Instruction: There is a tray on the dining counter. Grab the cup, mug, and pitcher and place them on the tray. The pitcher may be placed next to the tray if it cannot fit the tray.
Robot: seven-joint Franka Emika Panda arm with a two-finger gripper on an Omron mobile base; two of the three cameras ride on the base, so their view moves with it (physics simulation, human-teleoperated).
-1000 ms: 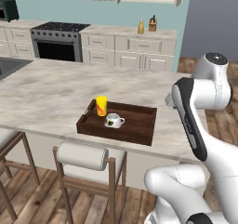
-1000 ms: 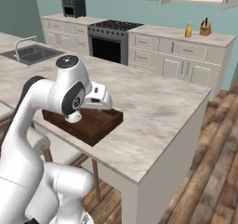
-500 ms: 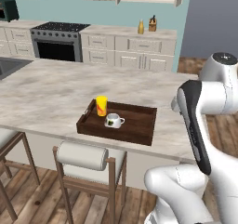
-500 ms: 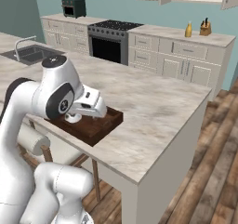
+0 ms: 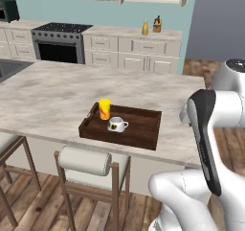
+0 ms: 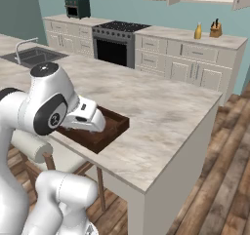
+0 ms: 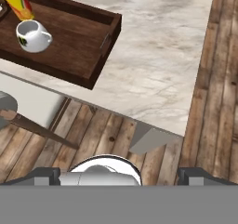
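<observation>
A: Left base view first: we see the tray (image 5: 139, 129) lying near the front edge of the dining counter (image 5: 57, 93), with the cup (image 5: 104, 109) upright at its back left and the mug (image 5: 116, 124) just in front of the cup, handle to the right.

B: We see the same pair in the hand view, at the upper left, both inside the tray's low rim. A bottle (image 5: 145, 28) stands well apart, on the wall counter (image 5: 129, 32) by the knife block (image 5: 156, 25).

A: And the gripper (image 7: 119, 174)?

B: We find its two fingertips (image 7: 44, 175) spread to the full, nothing between them, over the wooden floor (image 7: 218, 102) off the counter's corner.

A: Below the tray's side of the counter, we see a stool (image 5: 91, 163) with a pale cushion.
</observation>
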